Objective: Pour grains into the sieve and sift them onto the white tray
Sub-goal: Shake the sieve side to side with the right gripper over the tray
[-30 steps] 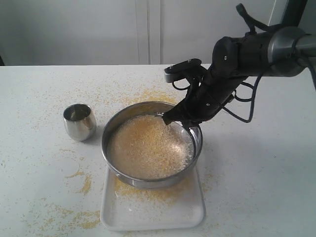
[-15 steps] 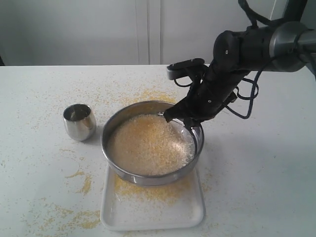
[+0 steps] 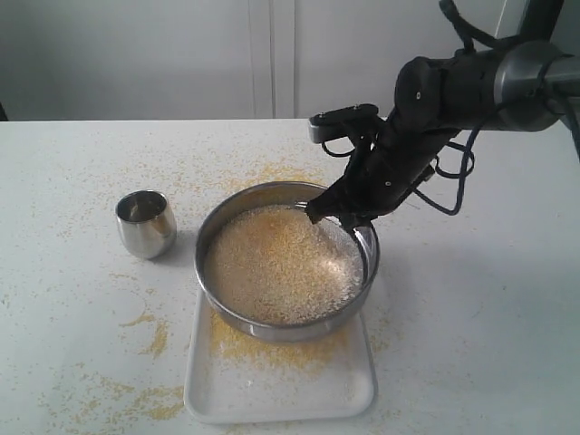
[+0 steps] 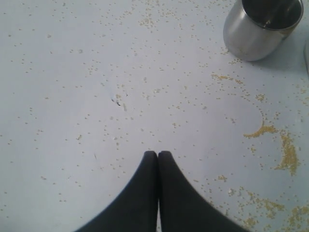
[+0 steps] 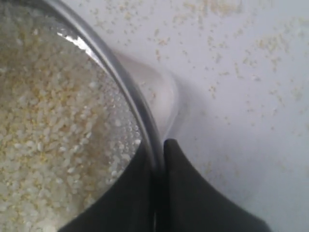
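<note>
Now, rim of sieve [image 3: 281, 328] between right jaws, over white tray [image 3: 299, 397].

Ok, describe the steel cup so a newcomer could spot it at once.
On the grain-strewn table, find the wide sieve over the white tray. Left of both, standing apart and upright, is the cup: small, rounded, shiny steel, far narrower than the sieve.
</note>
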Robot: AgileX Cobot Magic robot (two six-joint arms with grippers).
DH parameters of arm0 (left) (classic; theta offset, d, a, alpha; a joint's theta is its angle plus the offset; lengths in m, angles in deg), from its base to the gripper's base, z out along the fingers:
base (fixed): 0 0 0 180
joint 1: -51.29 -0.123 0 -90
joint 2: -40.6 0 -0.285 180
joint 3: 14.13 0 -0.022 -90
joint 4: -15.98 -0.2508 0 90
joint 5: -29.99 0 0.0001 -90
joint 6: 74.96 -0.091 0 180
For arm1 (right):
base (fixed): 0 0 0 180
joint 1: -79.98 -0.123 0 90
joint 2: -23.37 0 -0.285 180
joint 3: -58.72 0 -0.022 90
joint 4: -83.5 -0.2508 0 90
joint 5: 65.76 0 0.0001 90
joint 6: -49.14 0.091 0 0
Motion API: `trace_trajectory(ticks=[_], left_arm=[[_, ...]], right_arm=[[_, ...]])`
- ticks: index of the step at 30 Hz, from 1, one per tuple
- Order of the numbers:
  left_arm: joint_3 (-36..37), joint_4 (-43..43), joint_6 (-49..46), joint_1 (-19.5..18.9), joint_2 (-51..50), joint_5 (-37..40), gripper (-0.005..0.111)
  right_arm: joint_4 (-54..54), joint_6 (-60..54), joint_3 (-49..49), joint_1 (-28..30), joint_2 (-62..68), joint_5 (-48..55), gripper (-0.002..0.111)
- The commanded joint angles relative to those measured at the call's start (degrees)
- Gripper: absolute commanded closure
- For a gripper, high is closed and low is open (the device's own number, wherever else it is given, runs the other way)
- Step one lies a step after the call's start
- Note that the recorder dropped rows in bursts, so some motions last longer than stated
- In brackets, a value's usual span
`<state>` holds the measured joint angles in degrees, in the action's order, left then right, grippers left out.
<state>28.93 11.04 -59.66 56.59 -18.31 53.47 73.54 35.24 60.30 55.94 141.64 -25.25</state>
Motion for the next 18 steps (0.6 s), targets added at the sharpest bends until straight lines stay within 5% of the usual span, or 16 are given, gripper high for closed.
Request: trace_trajectory(ticks=[1, 3, 6, 7, 10, 14, 17, 18], left_arm=[[0.40, 0.18, -0.05, -0.30, 0.48, 0.19, 0.106], [0.40, 0.18, -0.05, -0.30, 0.48, 0.19, 0.106], [0.40, 0.18, -0.05, -0.30, 0.48, 0.19, 0.106], [0.40, 0.18, -0.05, -0.30, 0.48, 0.19, 0.106], [0.40, 0.18, -0.05, -0.30, 0.48, 0.19, 0.106], [0.40, 0.18, -0.05, -0.30, 0.48, 0.19, 0.106], [0.40, 0.18, -0.05, -0.30, 0.48, 0.19, 0.106], [0.40, 0.18, -0.05, -0.30, 0.48, 0.19, 0.106]], right_arm=[[-1.41, 1.88, 0.61, 1.35, -0.95, -0.52, 0.108], [-6.55, 10.58, -0.14, 1.72, -0.95, -3.59, 0.108], [-5.92, -21.08, -0.03, 0.39, -1.23, 1.04, 0.108], [-4.39, -21.32, -0.15, 0.75, -1.37, 1.63, 0.108], [-8.81, 2.25, -0.25, 2.26, -0.56, -2.50, 0.108], [-9.37, -18.39, 0.46, 1.69, -0.19, 2.30, 0.108], [-11.18, -0.46, 0.46, 2.25, 0.06, -1.37, 0.108], [-10.97, -4.38, 0.46, 1.82, 0.06, -1.18, 0.108]])
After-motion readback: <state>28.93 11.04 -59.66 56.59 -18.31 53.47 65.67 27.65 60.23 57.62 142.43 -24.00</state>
